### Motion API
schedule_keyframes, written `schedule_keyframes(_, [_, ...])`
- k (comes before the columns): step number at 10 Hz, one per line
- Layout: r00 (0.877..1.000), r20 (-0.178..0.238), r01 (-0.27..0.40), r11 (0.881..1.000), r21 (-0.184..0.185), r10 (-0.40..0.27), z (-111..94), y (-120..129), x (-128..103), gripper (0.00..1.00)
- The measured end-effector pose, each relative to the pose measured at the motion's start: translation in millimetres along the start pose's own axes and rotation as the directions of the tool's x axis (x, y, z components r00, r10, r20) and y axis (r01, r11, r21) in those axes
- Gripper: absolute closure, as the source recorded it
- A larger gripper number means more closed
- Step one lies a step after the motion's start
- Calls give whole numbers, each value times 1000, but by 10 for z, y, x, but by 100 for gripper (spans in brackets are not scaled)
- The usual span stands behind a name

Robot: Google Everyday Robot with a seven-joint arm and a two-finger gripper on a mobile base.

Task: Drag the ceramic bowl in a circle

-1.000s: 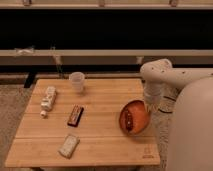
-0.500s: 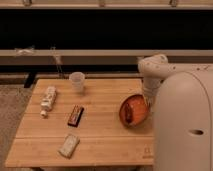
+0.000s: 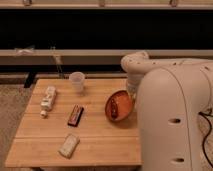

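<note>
The ceramic bowl [image 3: 119,106] is glossy orange-red with a darker rim. It is held right of centre over the wooden table [image 3: 95,140], tilted so that its inside faces the camera. My gripper [image 3: 131,93] comes down at the bowl's upper right rim, under the white wrist of my arm [image 3: 137,65]. The large white arm body [image 3: 172,120] hides the right part of the table.
A small translucent plastic cup [image 3: 76,81] stands at the back of the table, left of the bowl. A white bottle [image 3: 48,97] lies at the left, a dark snack bar [image 3: 75,115] in the middle, and a pale packet [image 3: 69,145] near the front.
The bowl has moved left and toward the back of the table with the gripper. My arm has swung left and covers more of the right side.
</note>
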Motion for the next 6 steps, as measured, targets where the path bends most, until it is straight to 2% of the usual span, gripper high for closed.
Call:
schedule_keyframes(2, [997,-2,73,997,-31,-73,-11,294,155,100])
schedule_keyframes(4, [989,-15,147,987,-58,-148,0,571,412,100])
schedule_keyframes(6, [982,-45,182,980,-73,-186,55,679,617,100])
